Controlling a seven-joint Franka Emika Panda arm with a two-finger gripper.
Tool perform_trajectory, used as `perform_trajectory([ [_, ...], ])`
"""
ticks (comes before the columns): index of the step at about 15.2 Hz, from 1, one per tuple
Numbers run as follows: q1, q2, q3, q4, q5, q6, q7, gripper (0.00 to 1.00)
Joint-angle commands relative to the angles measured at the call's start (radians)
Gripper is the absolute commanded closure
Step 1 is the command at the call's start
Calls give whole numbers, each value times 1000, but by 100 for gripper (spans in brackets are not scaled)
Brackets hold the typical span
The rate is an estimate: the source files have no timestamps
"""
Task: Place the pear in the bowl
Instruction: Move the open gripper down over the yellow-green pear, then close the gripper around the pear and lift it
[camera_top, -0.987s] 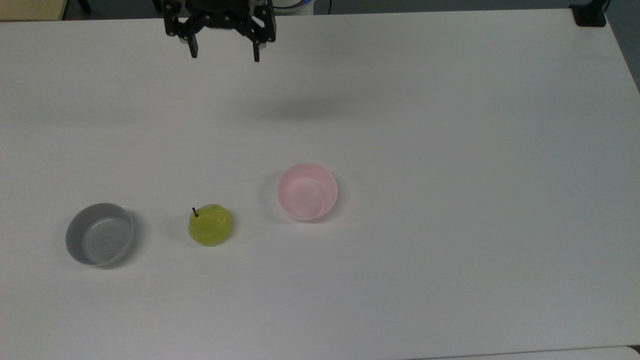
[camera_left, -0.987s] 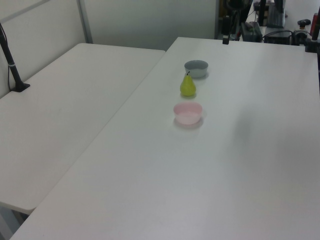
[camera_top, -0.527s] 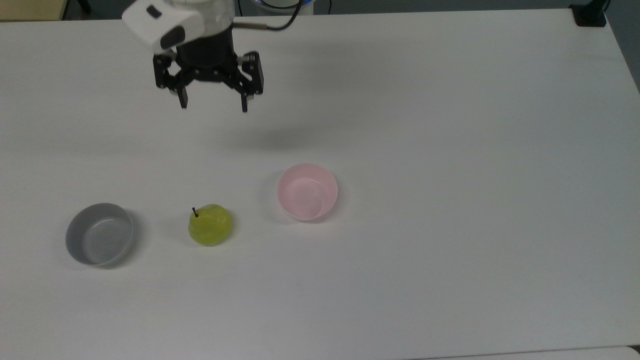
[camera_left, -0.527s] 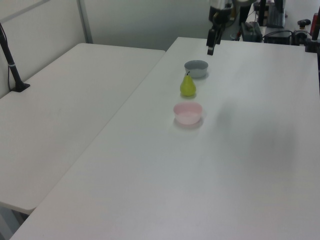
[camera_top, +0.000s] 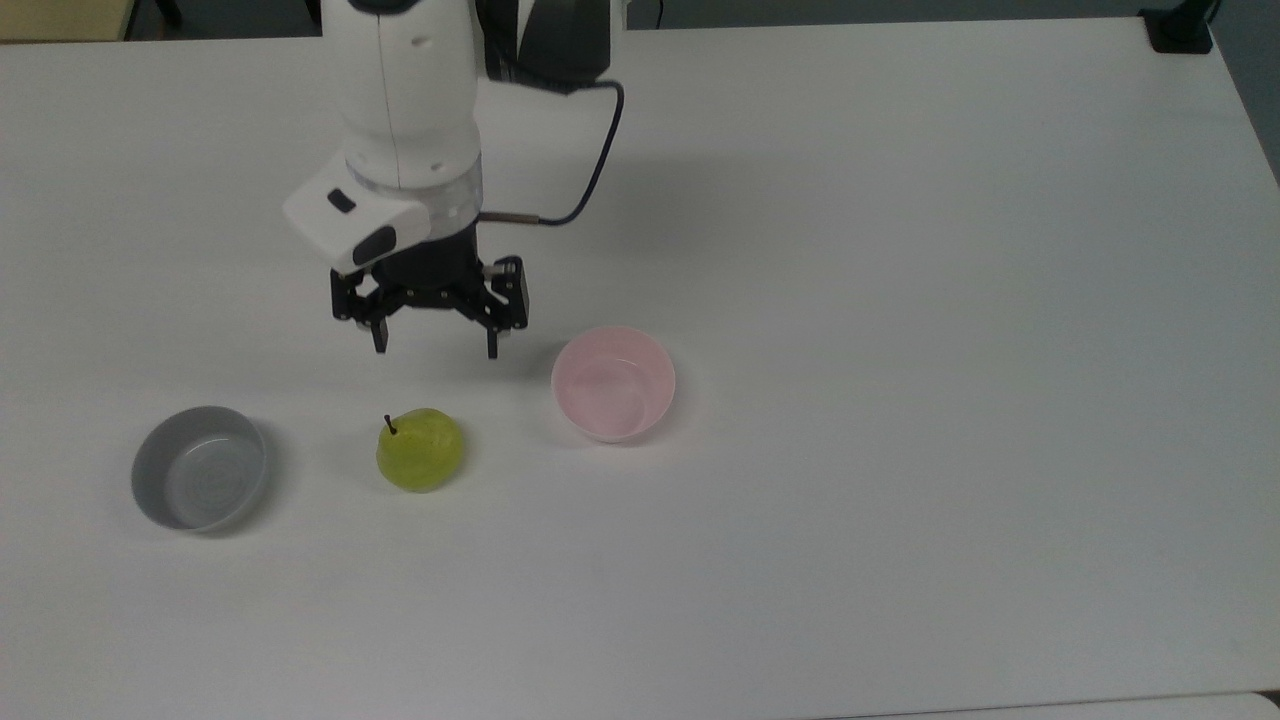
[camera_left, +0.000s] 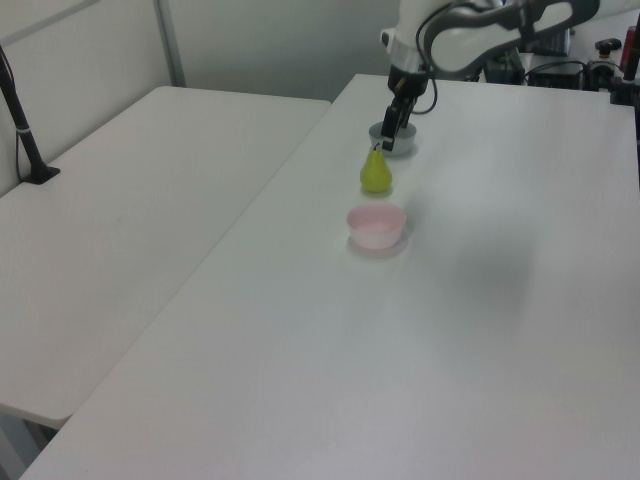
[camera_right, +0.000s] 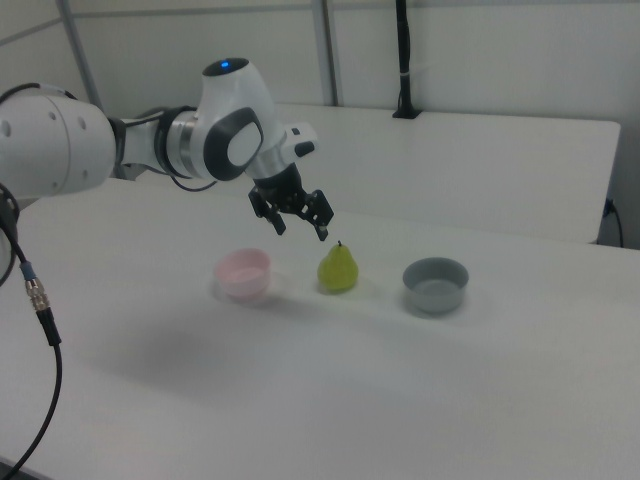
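Yellow-green, the pear (camera_top: 420, 450) stands upright on the white table (camera_top: 900, 300), its dark stem pointing up, between the grey bowl (camera_top: 200, 482) on the top view's left and the pink bowl (camera_top: 613, 384) on the top view's right; it touches neither of them. The gripper (camera_top: 436, 352) hangs in the air with its two fingers spread wide apart and holding nothing. In the top view the pear lies just below the gripper and almost in line with the gap between the fingers, so the coming move is probably a short advance toward the bottom of the top view together with a descent. In the right view the gripper (camera_right: 300, 228) is above the pear (camera_right: 339, 268) and a little to the right view's left of it. Because the pear's long axis is vertical, I think the fingers should come down around its wide lower body, not at the stem. Compared with half a second ago, the arm has travelled far from the top edge of the table toward the pear, with the fingers as open as before, while the pear and both bowls have not moved.
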Motion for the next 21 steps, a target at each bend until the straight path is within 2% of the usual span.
perform_trajectory([
  [1, -1, 60, -8, 8, 14, 120, -2, 0],
  [8, -18, 128, -10, 8, 6, 278, 50, 3],
  [21, -38, 212, -11, 0, -15, 364, 61, 2],
])
